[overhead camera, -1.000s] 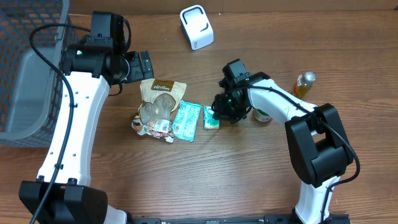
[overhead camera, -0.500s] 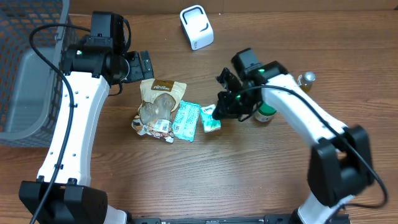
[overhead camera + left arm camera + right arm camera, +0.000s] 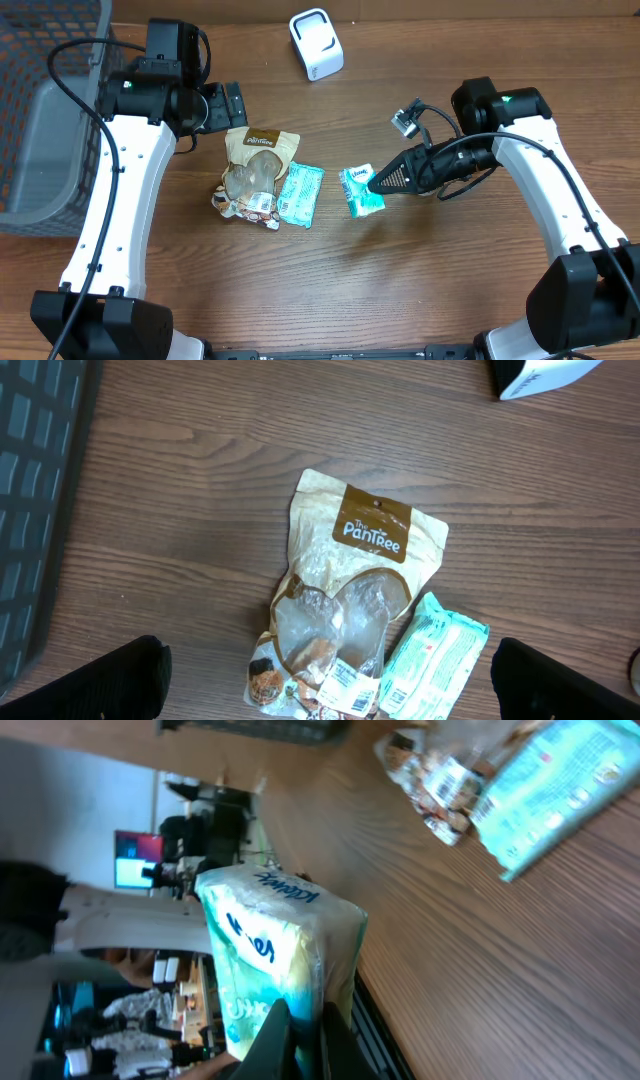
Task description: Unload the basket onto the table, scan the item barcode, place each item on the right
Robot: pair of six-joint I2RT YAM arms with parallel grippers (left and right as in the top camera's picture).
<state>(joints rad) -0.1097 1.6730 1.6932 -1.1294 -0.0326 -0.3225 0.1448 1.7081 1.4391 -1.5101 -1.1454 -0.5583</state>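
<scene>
Right jaws clamp the tissue pack point(image 3: 361, 190) clear of the table point(image 3: 400, 290); left jaws gape wide, empty.

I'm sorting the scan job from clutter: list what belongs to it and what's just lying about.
Job:
Kleenex tissue pack
right gripper, shut on the pack
white barcode scanner

Lying about:
PanTree snack bag
teal packet
mesh basket

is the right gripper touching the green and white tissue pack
Touching. Right wrist view: the right gripper pinches the lower edge of the small green and white tissue pack.
</scene>
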